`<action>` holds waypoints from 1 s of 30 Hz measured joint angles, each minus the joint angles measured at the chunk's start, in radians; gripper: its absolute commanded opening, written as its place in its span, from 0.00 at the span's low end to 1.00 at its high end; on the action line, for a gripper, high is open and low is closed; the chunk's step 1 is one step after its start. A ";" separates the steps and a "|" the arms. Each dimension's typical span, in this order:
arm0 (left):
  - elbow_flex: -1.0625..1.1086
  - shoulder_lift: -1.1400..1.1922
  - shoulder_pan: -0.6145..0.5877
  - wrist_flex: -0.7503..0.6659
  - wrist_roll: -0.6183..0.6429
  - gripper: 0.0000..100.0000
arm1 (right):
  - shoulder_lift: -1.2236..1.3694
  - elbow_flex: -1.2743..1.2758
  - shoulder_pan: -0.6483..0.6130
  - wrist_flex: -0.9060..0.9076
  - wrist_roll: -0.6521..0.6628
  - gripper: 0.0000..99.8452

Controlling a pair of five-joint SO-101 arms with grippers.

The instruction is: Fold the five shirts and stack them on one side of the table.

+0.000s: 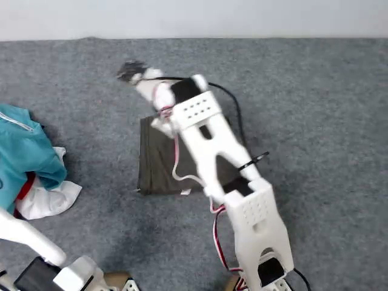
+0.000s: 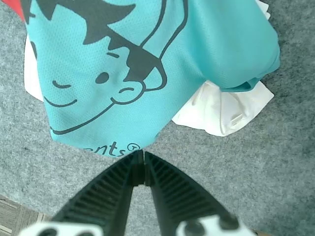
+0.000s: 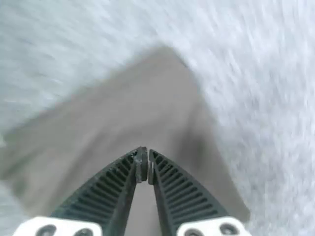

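Observation:
A dark olive shirt (image 1: 159, 167), folded into a rectangle, lies on the grey carpeted table near the middle. My right arm stretches over it, and my right gripper (image 1: 129, 71) hangs over its far corner. In the right wrist view that gripper (image 3: 142, 167) is shut and empty, above the blurred dark shirt (image 3: 123, 123). At the left edge lies a heap with a teal shirt (image 1: 21, 151) on a white shirt (image 1: 48, 197). My left gripper (image 2: 143, 167) is shut and empty over bare carpet beside the teal shirt (image 2: 147, 59), which carries a cartoon face, with the white shirt (image 2: 226, 108) under it.
A strip of red cloth (image 1: 24, 185) pokes out between the teal and white shirts. The left arm's white link (image 1: 30, 236) crosses the near left corner. Black cable (image 1: 233, 106) trails along the right arm. Grey carpet (image 1: 321, 121) spreads to the right.

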 measured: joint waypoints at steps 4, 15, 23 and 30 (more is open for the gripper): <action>0.000 0.000 0.000 0.000 0.000 0.01 | 0.064 0.000 0.078 0.028 -0.005 0.01; 0.000 0.000 0.000 0.000 0.000 0.01 | 0.201 0.000 0.299 0.069 -0.006 0.01; 0.000 0.000 0.000 0.000 0.000 0.01 | 0.221 0.000 0.376 0.069 -0.006 0.01; 0.000 0.000 0.000 0.000 0.000 0.01 | 0.221 0.000 0.430 0.077 0.021 0.01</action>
